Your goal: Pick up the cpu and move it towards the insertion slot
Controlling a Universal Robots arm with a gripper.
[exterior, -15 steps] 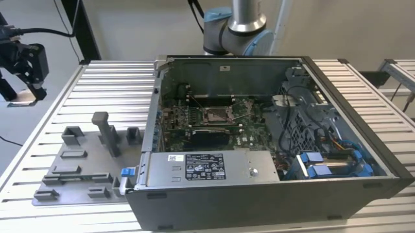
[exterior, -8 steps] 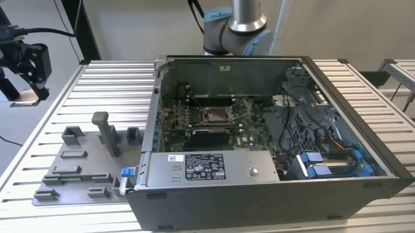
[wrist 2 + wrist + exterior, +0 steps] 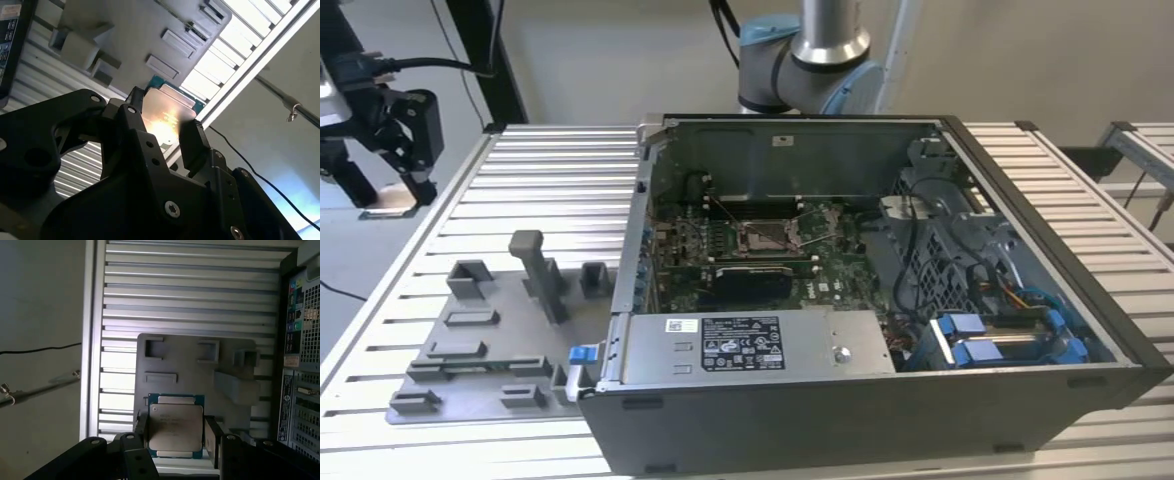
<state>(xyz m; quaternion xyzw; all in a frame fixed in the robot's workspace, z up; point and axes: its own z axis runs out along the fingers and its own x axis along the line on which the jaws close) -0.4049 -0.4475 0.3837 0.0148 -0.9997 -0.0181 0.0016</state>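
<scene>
The cpu (image 3: 176,426), a small square chip with a silvery top face and a green rim, sits between my gripper's (image 3: 176,434) two black fingers (image 3: 212,437), which are shut on its opposite edges. It glints between the pads in the second wrist view (image 3: 165,117). In the exterior view my gripper (image 3: 384,200) hangs high at the far left, over the table's left edge, with the tan cpu (image 3: 382,211) at its tips. The insertion slot (image 3: 767,236), a silver-framed socket on the green board, lies inside the open computer case, well to the exterior view's right of the gripper.
The grey fixture tray (image 3: 480,345) with upright blocks lies on the slatted table, below the held chip in the first wrist view (image 3: 195,367). The case's walls (image 3: 854,400) ring the board. A black recess (image 3: 747,285) sits just in front of the slot. Cables and blue parts fill the case's right side.
</scene>
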